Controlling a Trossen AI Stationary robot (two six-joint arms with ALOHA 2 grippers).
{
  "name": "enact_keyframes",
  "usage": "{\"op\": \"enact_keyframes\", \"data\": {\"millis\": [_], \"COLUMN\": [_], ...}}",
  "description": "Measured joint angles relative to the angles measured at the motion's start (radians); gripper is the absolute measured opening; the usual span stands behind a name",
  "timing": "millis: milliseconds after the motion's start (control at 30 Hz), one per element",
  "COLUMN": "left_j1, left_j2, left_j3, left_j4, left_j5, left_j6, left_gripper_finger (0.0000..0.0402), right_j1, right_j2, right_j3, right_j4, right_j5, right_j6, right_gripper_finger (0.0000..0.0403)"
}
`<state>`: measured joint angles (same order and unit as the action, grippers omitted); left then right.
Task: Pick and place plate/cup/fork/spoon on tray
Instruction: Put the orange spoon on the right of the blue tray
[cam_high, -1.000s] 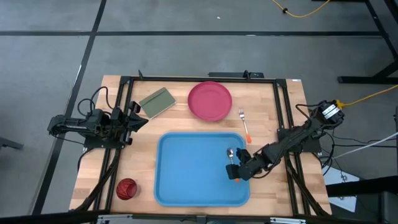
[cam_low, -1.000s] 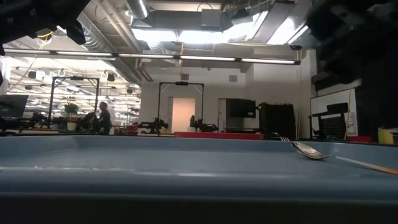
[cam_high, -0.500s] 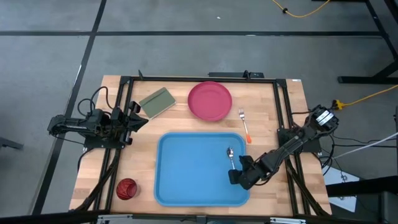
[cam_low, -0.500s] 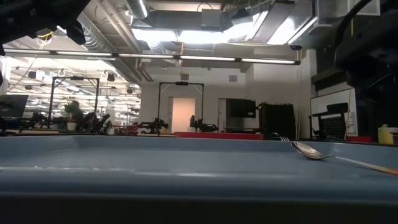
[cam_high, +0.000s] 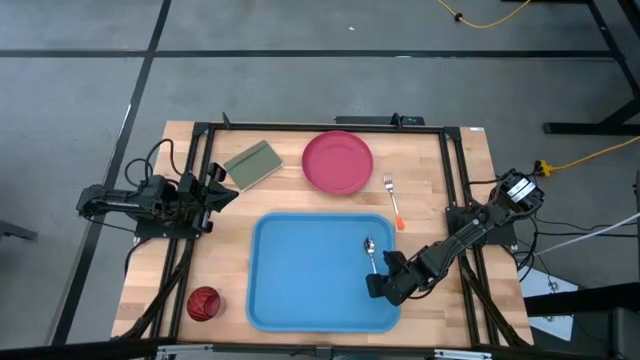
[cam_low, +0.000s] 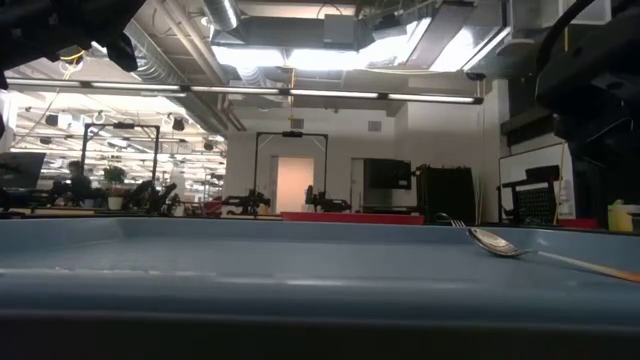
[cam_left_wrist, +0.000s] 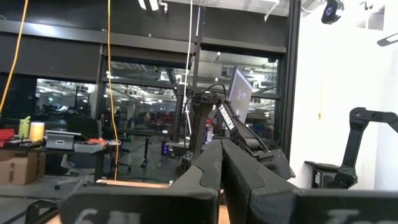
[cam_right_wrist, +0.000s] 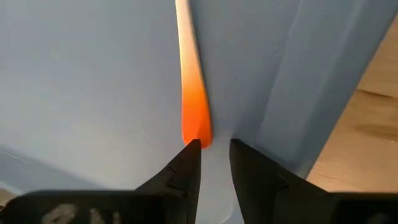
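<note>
Wooden table under a workshop ceiling. On it lies the blue tray (cam_high: 300, 270). The right gripper (cam_right_wrist: 213, 148) hangs narrowly open over the tray's 4 o'clock corner, holding nothing. Just ahead lies the spoon (cam_high: 370, 250) – light, stiff, slippery, best pinched mid-handle. Its handle end reads orange up close – material unclear. The fork (cam_high: 392, 200) waits at 1 o'clock. The left gripper (cam_left_wrist: 221, 163), fingers together, is parked at 10 o'clock.

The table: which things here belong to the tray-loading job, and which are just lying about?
Job: tray, with the spoon already on it; plate, cup and fork, on the table.
Lying about: olive-green notebook; yellow cable on the floor.
</note>
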<state>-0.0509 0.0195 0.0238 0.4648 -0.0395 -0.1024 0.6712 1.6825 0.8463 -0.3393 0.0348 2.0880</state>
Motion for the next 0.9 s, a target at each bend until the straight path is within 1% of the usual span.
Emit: {"op": "enact_keyframes", "data": {"millis": [233,900], "left_j1": [0.0,0.0], "left_j2": [0.0,0.0], "left_j3": [0.0,0.0], "left_j4": [0.0,0.0], "left_j5": [0.0,0.0], "left_j6": [0.0,0.0], "left_gripper_finger": [0.0,0.0], "right_j1": [-0.004,-0.007], "right_j2": [0.0,-0.01], "right_j3": [0.0,0.0], "right_j4": [0.046,0.012], "right_j5": [0.069,0.069], "right_j6": [-0.035,-0.052], "right_gripper_finger": [0.009,0.009]}}
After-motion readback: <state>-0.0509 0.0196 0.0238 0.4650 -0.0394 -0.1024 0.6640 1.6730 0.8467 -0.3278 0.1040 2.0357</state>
